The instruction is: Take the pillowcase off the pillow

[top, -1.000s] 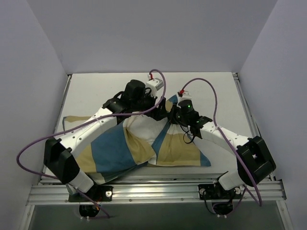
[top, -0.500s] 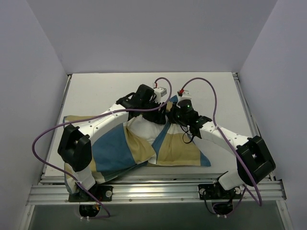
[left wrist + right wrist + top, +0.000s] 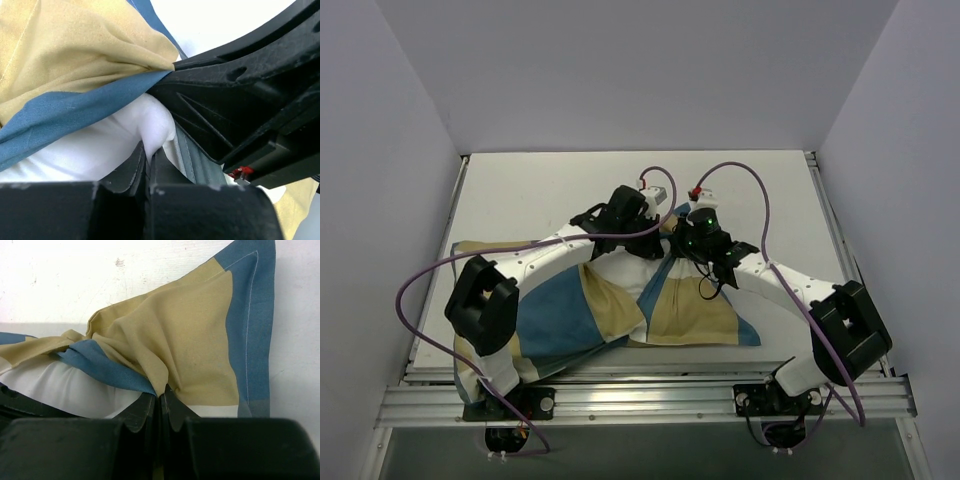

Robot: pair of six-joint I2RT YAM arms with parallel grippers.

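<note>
The checked pillowcase (image 3: pixel 560 315) lies bunched across the near half of the table, in teal-blue, tan and white blocks. Both wrists meet at its far middle edge. My left gripper (image 3: pixel 149 160) is shut on a puffy white fold of the pillow (image 3: pixel 100 150), which bulges out from under the pillowcase's blue hem (image 3: pixel 60 117). My right gripper (image 3: pixel 161 396) is shut on gathered tan and blue cloth of the pillowcase (image 3: pixel 190 340), with the white pillow (image 3: pixel 65 385) just to its left. From above, left gripper (image 3: pixel 655 228) and right gripper (image 3: pixel 678 243) sit nearly touching, and the wrists hide both pinch spots.
The white table (image 3: pixel 520 190) is bounded by grey walls at the back and both sides. A metal rail (image 3: pixel 640 400) runs along its near edge. Purple cables (image 3: pixel 770 215) loop above both arms. The right gripper's black body (image 3: pixel 250 100) fills the right of the left wrist view.
My left arm has swung right, toward the right gripper, and its jaws have gone from open to shut on the white pillow fold. The right gripper has stayed shut on the pillowcase.
</note>
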